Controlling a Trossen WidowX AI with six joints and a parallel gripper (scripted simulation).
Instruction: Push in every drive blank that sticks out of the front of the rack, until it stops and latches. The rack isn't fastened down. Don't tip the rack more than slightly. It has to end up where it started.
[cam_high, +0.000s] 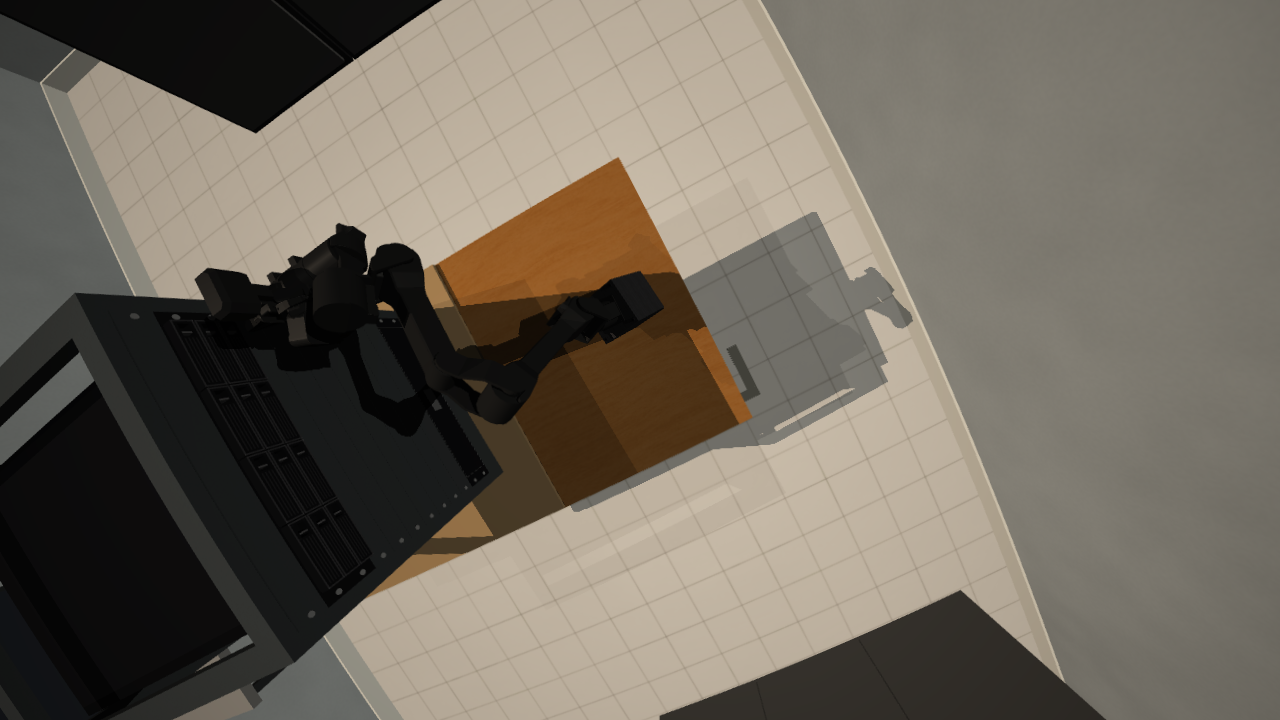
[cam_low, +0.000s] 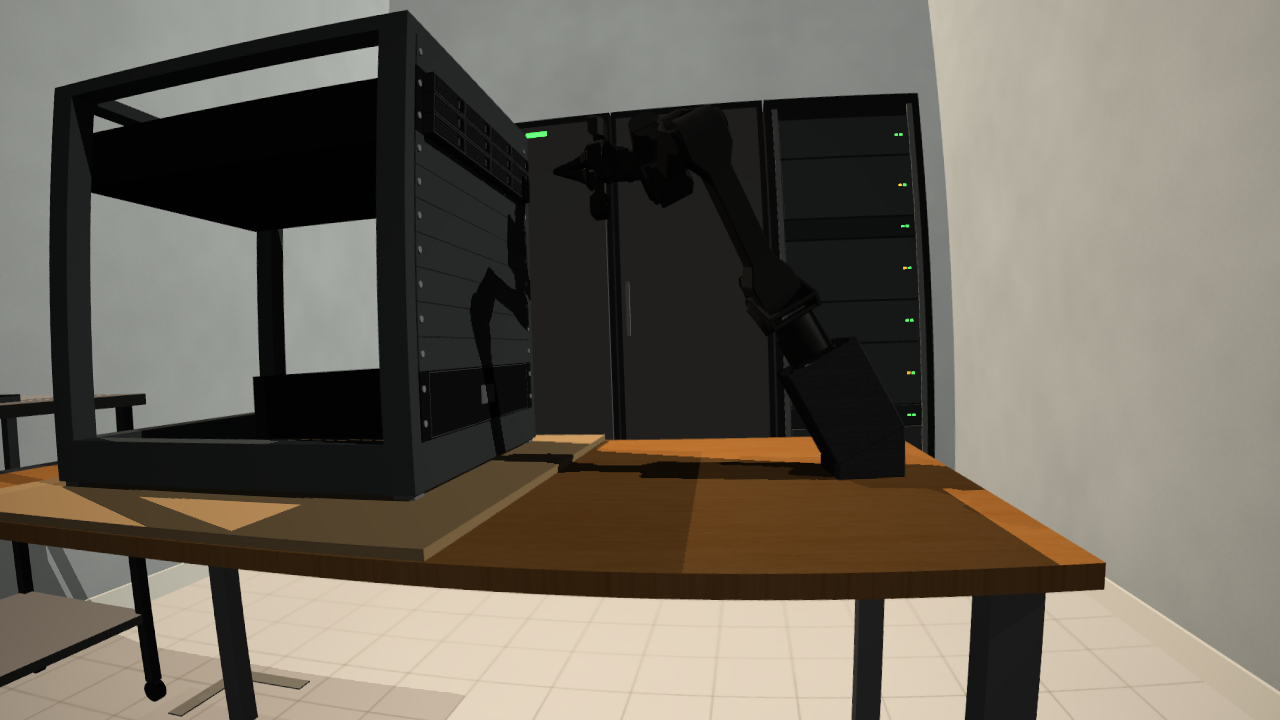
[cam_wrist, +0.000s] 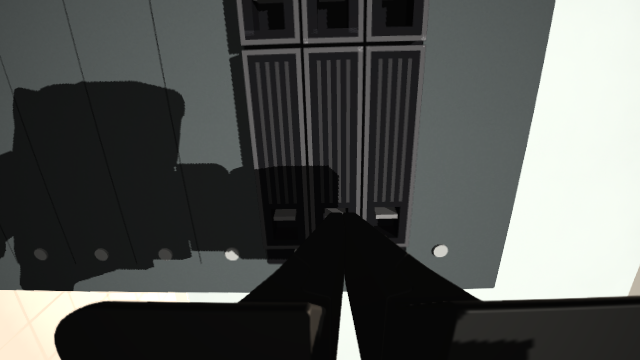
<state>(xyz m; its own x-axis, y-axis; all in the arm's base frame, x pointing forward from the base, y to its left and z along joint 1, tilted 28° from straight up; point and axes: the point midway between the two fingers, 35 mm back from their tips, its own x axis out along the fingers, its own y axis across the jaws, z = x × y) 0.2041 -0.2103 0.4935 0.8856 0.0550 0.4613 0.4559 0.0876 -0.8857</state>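
Gripper (cam_wrist: 344, 212) is pinched fully closed, holding nothing, and sitting off the rack (cam_low: 398, 268) front, not touching in the exterior view. In the wrist view the tips are pointing at the latch end of the middle drive blank (cam_wrist: 334, 125), at 12 o'clock from the fingers. The drive blanks are sitting in the rack's top row; which one is protruding, I can't tell. They're looking stiff and light on slides; the unfastened rack is the risk. Push square on the blank's face, low force, closed tips as a poker.
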